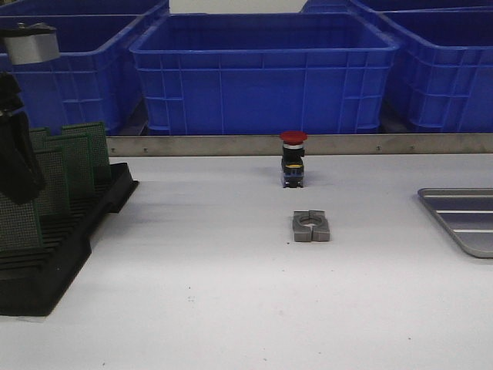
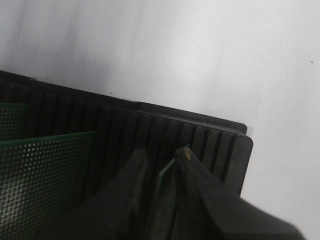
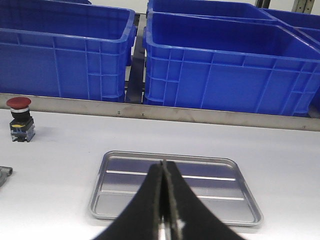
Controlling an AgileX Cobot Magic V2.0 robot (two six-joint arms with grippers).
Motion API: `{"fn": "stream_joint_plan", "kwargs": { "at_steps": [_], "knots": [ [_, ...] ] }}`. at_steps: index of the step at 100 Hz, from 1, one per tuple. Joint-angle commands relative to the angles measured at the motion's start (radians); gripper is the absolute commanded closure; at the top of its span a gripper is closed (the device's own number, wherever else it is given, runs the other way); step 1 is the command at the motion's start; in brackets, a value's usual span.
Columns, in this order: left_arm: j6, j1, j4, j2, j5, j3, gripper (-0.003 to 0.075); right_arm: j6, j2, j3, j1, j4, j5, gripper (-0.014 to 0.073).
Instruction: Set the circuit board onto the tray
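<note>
Several green circuit boards (image 1: 77, 158) stand upright in a black slotted rack (image 1: 54, 270) at the table's left. My left gripper (image 1: 19, 196) reaches down over the nearest board (image 1: 14, 227). In the left wrist view the left gripper (image 2: 162, 155) is nearly shut and straddles the green edge of one board (image 2: 166, 172), which lies against one finger near the rack's (image 2: 150, 125) end. The silver-grey tray (image 1: 462, 202) lies empty at the right edge. My right gripper (image 3: 164, 165) is shut and empty, hovering just before the tray (image 3: 125, 200).
A red-capped push button (image 1: 293, 158) stands mid-table at the back, with a grey metal clamp block (image 1: 311, 227) in front of it. Blue plastic crates (image 1: 262, 73) line the back behind a metal rail (image 1: 231, 145).
</note>
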Motion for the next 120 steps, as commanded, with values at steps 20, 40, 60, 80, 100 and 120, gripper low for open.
{"fn": "stream_joint_plan", "kwargs": {
  "at_steps": [20,40,60,80,100,120],
  "knots": [
    [0.002,-0.008,-0.035,-0.038,0.016,-0.035,0.0740,-0.001,-0.023,-0.001,-0.006,-0.009,-0.072,0.0654],
    [0.002,-0.008,-0.037,-0.038,0.157,-0.108,0.0741,-0.001,-0.023,-0.001,-0.006,-0.009,-0.072,0.0654],
    [-0.017,-0.008,-0.096,-0.074,0.171,-0.178,0.0741,-0.001,-0.023,-0.001,-0.006,-0.009,-0.072,0.0654],
    [-0.017,-0.010,-0.398,-0.104,0.171,-0.187,0.0741,-0.001,-0.023,-0.001,-0.006,-0.009,-0.072,0.0654],
    [-0.017,-0.070,-0.697,-0.104,0.171,-0.187,0.0741,-0.001,-0.023,-0.001,-0.006,-0.009,-0.072,0.0654],
    [-0.017,-0.191,-0.781,-0.085,0.171,-0.187,0.0741,-0.002,-0.023,-0.001,-0.006,-0.009,-0.072,0.0654]
  ]
}}
